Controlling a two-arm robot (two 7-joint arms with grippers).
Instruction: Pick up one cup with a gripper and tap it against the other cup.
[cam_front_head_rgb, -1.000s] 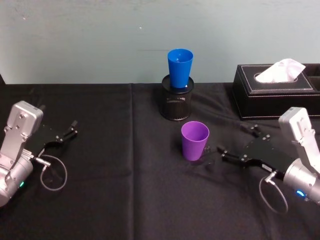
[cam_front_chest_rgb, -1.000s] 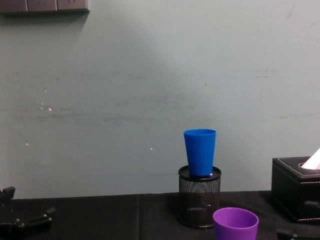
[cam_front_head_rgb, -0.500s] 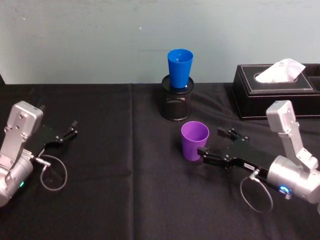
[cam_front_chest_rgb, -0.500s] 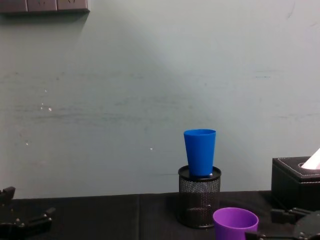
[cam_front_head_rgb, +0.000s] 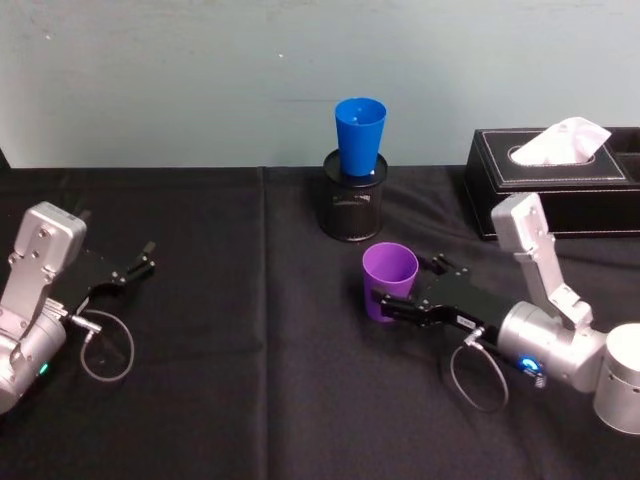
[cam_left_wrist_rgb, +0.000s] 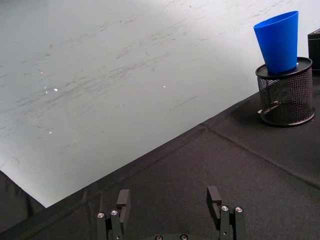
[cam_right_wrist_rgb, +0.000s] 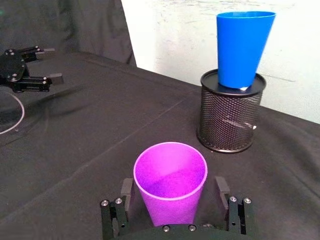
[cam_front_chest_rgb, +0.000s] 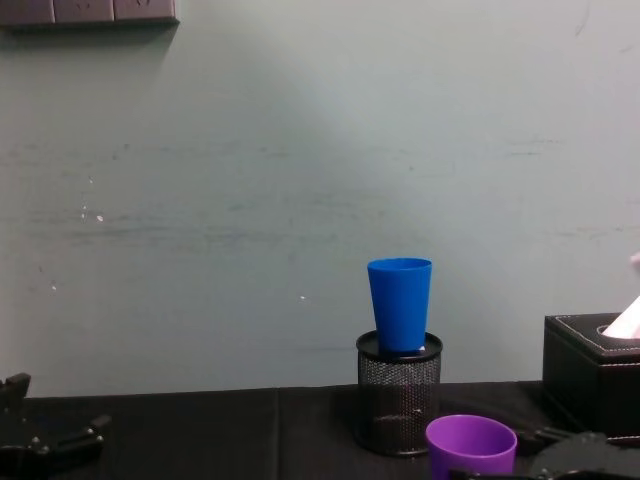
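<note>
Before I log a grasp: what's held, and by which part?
Nothing. Right gripper, open, straddles the purple cup low down; left gripper rests open at left.

I'm looking down the right gripper and the purple cup sits upright right between its two black fingers. The jaws are spread, one finger on each side of the cup, and I can see a thin gap on both sides, so no grip. I can see straight into the cup's open mouth. Beyond it on the black cloth stands the black mesh pen holder, with the blue cup standing upright in its top, rim up. The two cups are well apart. Farther off across the cloth I can make out the left gripper, fingers apart, low over the cloth.
</note>
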